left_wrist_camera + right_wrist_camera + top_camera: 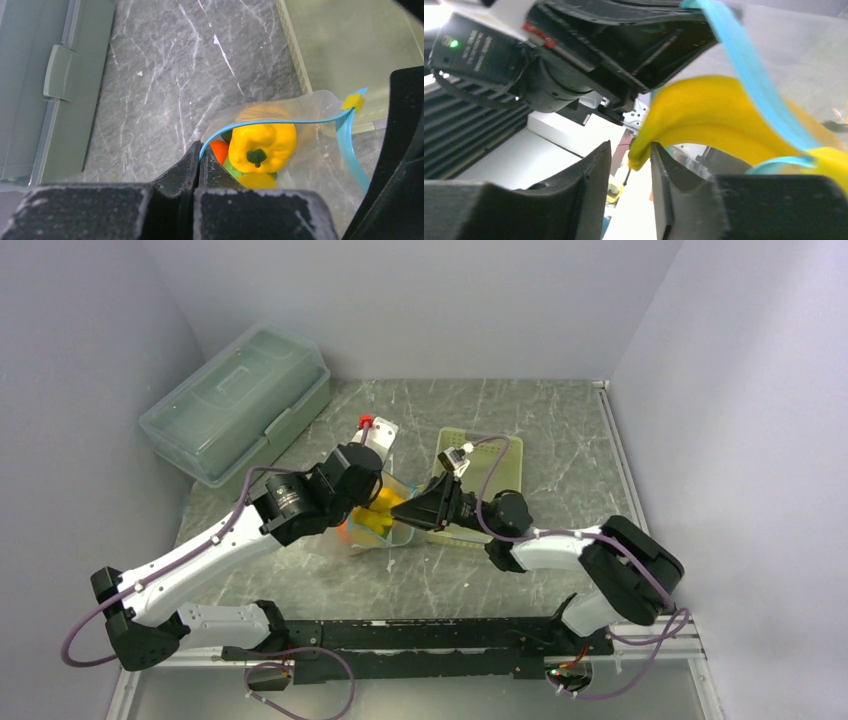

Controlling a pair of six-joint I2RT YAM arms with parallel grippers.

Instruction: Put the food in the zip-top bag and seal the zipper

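The left tool [198,161] is clenched on the teal-blue zipper strip [280,121] of the crinkly clear plastic zip-top bag [320,155], whose mouth gapes just ahead of its fingers (a yellow pepper-shaped food piece [262,142] sits inside it). The right tool [628,167] is released, and the tip of a yellow banana-shaped food piece [704,110] lies between its parted fingers.

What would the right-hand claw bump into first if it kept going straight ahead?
Most likely the yellow banana-like piece: its tip sits right at the gap between the right gripper's parted fingers, at the mouth of the zip-top bag. Depth is hard to judge.
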